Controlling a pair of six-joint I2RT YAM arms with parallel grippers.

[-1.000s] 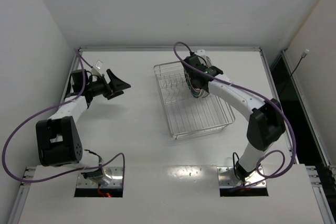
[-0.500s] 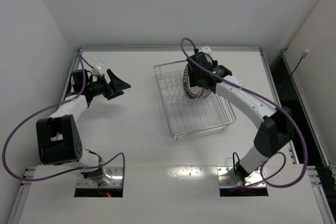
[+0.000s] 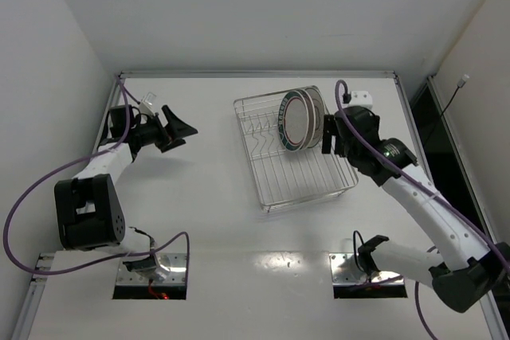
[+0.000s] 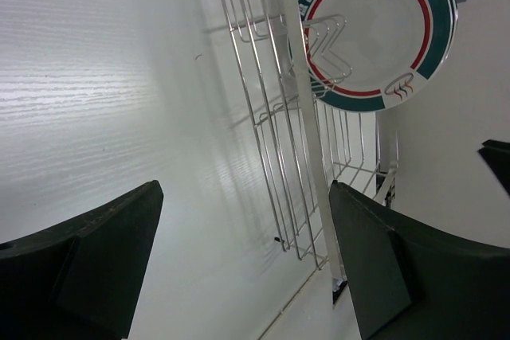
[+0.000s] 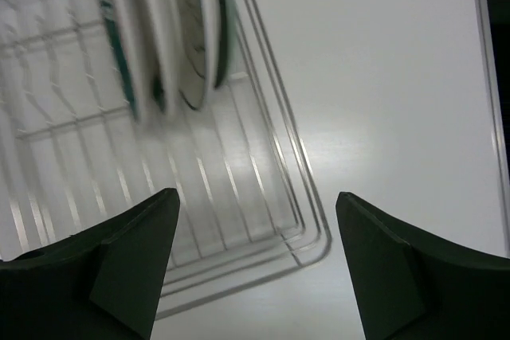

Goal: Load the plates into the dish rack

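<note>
In the top view the left gripper (image 3: 183, 133) is hanging over the white table (image 3: 215, 197) at about 9 o'clock from the dish rack (image 3: 271, 173), well apart from it. It is pointing toward 3 o'clock. Its wrist view is showing the two dark fingers (image 4: 88, 260) spread wide with nothing between them.

The dish rack is sitting at the middle of the table, slightly skewed. It is a rectangular silver wire basket with a row of upright tines running along its floor.

The plates (image 3: 299, 119) are standing on edge in the rack's 1 o'clock corner, packed closely face to back. Their exact number is hard to tell from the overlapping rims. The front plate is facing 9 o'clock and is showing a white centre, a thin red ring and a broad dark green rim. In the left wrist view this plate (image 4: 374, 37) is also showing a small brown mark and some lettering on the green band, and the edge of another plate is peeking out behind it. The right wrist view is blurring the plates (image 5: 159, 37) into several upright edges with teal-green rims, leaning between the wires (image 5: 239, 181).

The right gripper (image 3: 328, 134) is hovering at 3 o'clock of the plates, just beside the rack's right rim. Its fingers (image 5: 119, 268) are standing far apart and gripping nothing.
</note>
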